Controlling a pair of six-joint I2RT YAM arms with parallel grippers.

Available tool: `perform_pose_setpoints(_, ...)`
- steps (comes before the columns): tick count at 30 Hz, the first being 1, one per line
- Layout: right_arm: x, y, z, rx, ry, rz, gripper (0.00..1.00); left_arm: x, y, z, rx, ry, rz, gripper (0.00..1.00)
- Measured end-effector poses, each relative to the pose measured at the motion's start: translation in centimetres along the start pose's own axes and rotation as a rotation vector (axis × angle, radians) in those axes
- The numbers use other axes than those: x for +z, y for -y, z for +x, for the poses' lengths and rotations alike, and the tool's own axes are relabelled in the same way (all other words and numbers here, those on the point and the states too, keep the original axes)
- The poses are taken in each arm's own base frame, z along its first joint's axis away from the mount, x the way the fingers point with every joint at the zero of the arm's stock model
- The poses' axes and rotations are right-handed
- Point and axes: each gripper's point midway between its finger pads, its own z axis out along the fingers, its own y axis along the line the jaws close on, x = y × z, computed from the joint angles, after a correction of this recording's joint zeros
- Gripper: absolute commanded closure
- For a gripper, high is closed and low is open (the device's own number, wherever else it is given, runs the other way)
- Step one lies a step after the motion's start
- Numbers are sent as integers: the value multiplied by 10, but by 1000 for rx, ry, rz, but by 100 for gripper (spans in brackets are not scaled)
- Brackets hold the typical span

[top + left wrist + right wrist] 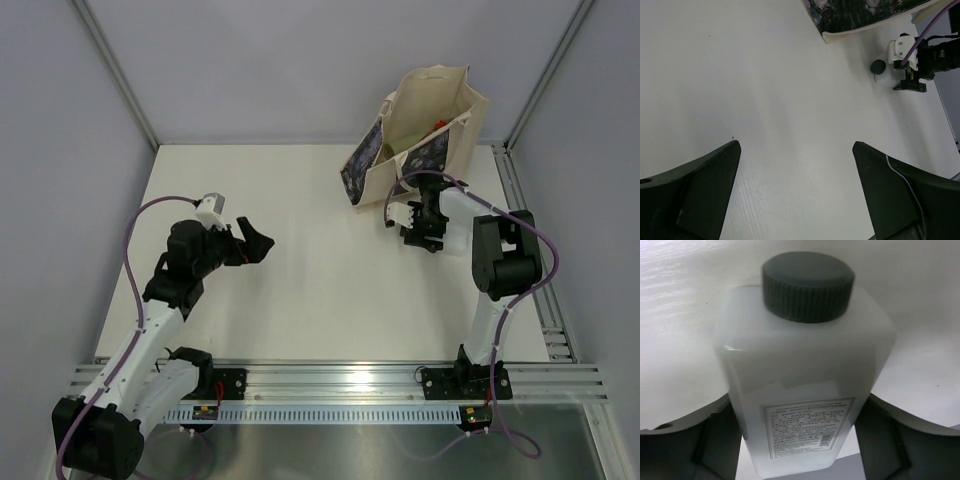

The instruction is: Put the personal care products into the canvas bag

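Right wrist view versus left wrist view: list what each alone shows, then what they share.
Right wrist only: the printed label on the clear bottle, which sits in the right pincer. Left wrist only: the canvas bag, its lower edge, and the open left pincer. Both: the clear bottle with its dark cap, over the white table.
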Motion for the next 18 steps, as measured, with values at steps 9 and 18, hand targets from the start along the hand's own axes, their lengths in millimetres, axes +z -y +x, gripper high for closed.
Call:
perform_pose_setpoints(9,-15,-53,-25,11,155,-249,87,10,-1,10,-16,-52,18,1)
perform_pose_setpoints(18,-53,-85,-66,151,354,-456,100,10,4,6,-26,-41,44,1)
